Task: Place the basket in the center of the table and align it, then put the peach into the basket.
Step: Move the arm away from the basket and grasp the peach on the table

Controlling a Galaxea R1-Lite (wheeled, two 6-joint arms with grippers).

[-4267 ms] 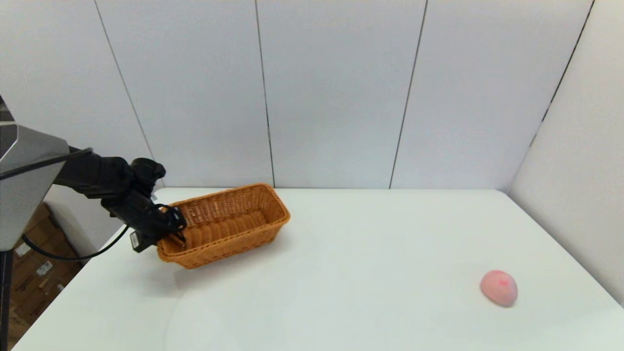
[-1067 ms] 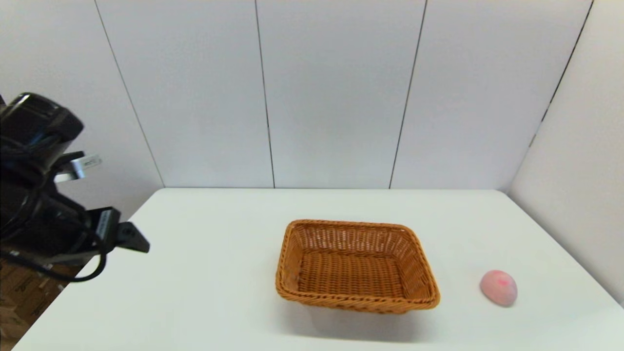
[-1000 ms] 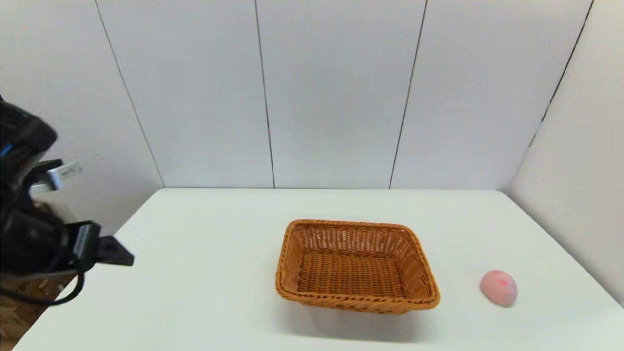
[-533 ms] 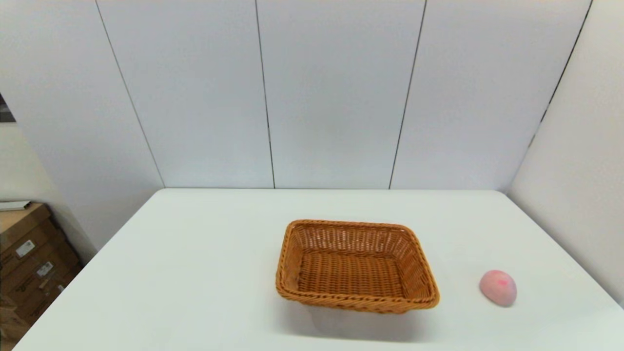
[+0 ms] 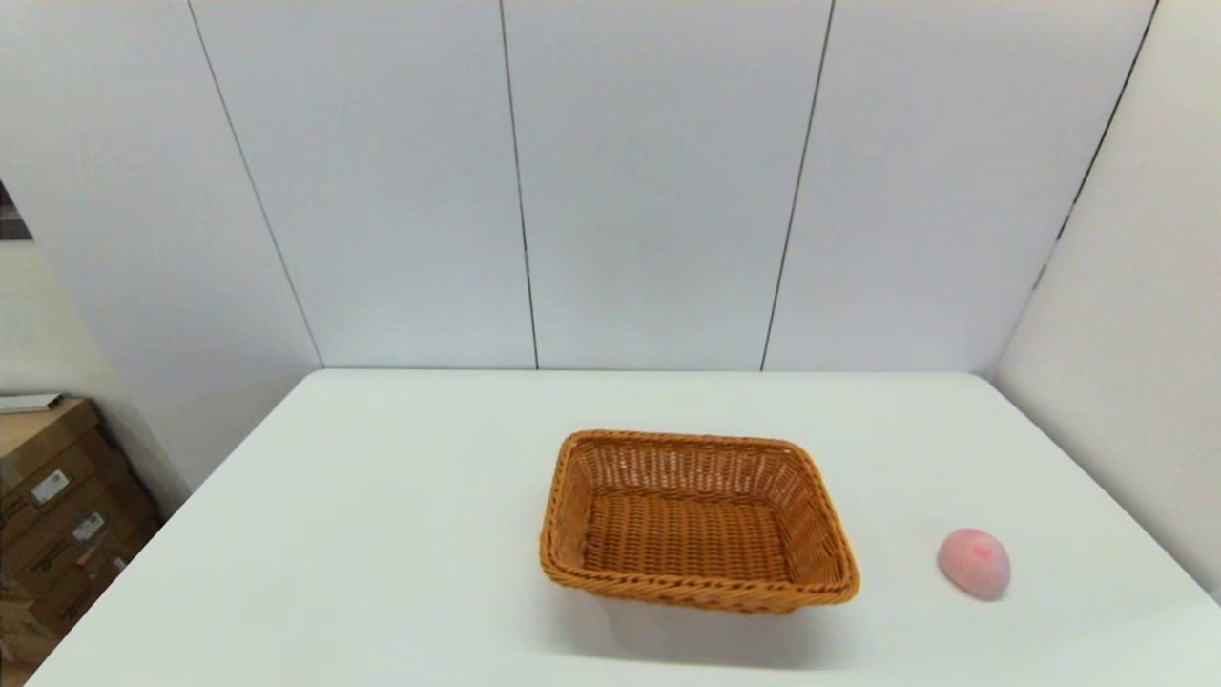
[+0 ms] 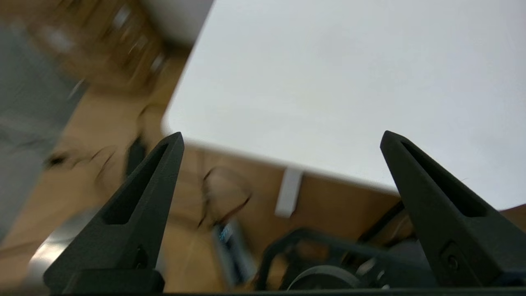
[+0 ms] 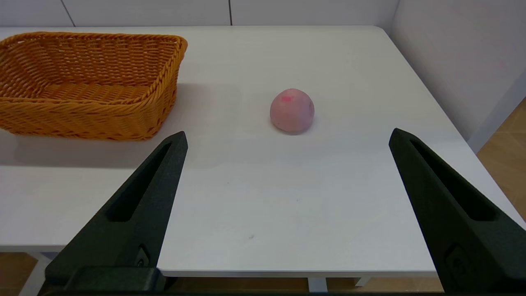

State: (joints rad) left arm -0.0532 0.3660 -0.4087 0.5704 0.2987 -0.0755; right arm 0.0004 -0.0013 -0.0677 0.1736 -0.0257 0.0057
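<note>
The orange-brown wicker basket (image 5: 699, 520) (image 7: 88, 84) rests empty near the middle of the white table (image 5: 401, 534), its sides roughly square to the table's edges. The pale pink peach (image 5: 974, 563) (image 7: 292, 110) lies on the table to the basket's right, apart from it. Neither arm shows in the head view. My right gripper (image 7: 287, 137) hangs open off the table's near edge, with the peach ahead between its fingers. My left gripper (image 6: 281, 137) is open and empty off the table's left near corner (image 6: 176, 119).
Cardboard boxes (image 5: 52, 506) are stacked on the floor left of the table. White wall panels (image 5: 658, 181) close off the back and the right side. The table's right edge (image 7: 444, 119) runs close to the wall.
The basket went from the far left corner to the table's middle and was let go. The left arm then drew back out of the head view. The peach has not moved.
</note>
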